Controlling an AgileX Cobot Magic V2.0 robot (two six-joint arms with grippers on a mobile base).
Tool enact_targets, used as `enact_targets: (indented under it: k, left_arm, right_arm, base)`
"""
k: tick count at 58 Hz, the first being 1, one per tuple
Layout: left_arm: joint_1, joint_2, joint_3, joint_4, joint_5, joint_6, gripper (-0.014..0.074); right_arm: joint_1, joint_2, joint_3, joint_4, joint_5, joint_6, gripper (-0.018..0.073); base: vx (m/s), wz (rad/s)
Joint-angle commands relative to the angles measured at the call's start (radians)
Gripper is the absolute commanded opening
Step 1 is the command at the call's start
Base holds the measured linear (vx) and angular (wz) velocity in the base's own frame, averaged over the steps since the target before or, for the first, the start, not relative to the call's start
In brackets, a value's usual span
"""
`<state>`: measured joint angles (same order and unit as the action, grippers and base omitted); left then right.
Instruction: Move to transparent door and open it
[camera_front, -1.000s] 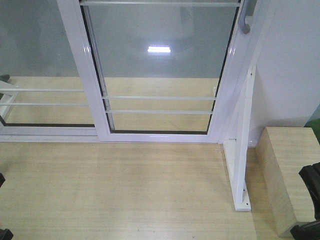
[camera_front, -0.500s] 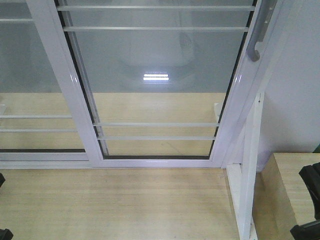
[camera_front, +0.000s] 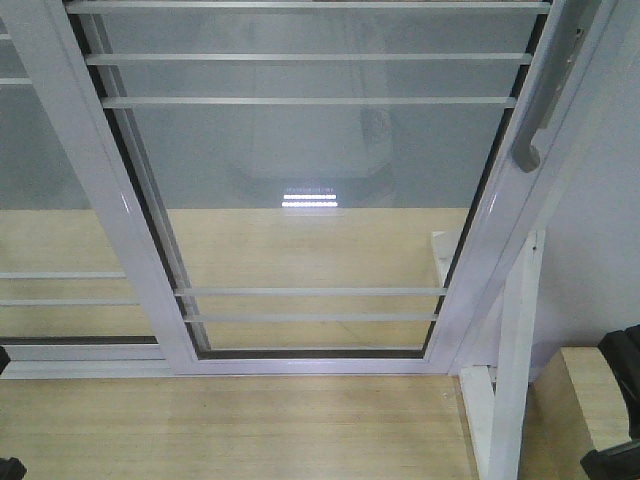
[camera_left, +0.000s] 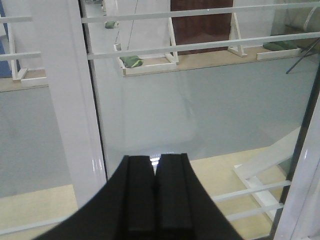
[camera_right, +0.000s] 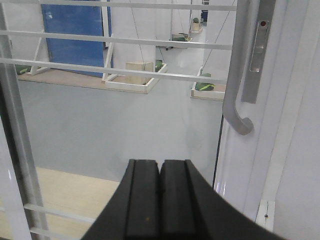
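Observation:
The transparent door (camera_front: 310, 180) fills the front view: clear glass in a white frame with thin white bars. Its curved grey pull handle (camera_front: 535, 125) sits on the right stile. The handle also shows in the right wrist view (camera_right: 235, 75), up and right of my right gripper (camera_right: 160, 162), which is shut and empty. My left gripper (camera_left: 156, 157) is shut and empty, facing the glass near the door's left stile (camera_left: 70, 100). Neither gripper touches the door. The door stands closed against the right jamb.
A second white-framed glass panel (camera_front: 50, 200) without a handle stands to the left. A white support bracket (camera_front: 510, 360) stands at the right of the door. A wooden block (camera_front: 590, 400) lies at the lower right. The floor (camera_front: 230, 430) is pale wood.
The door has grown larger and shifted down in the front view; I have come closer to it. The handle now shows lower and fuller. The grippers stay shut.

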<state>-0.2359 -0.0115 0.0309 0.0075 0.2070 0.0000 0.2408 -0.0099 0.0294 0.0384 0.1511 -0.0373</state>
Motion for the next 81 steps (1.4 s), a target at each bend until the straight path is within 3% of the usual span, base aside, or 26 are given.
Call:
enact_targets:
  k: [1, 15, 81]
  left_arm:
    - [-0.004, -0.013, 0.016, -0.008, -0.081, -0.006, 0.0003]
    - [-0.003, 0.082, 0.008, -0.008, -0.082, -0.006, 0.0003]
    - [-0.003, 0.086, 0.008, -0.008, -0.053, -0.006, 0.0003]
  right_arm:
    - [-0.003, -0.017, 0.005, -0.005, -0.077, 0.0, -0.0001]
    - [-0.003, 0.069, 0.003, -0.001, -0.083, 0.0, -0.0001]
    - [-0.003, 0.073, 0.003, -0.001, -0.047, 0.0, -0.0001]
  base:
    - [0.09, -0.08]
    - [-0.03, 0.02]
    - [0.0, 0.0]
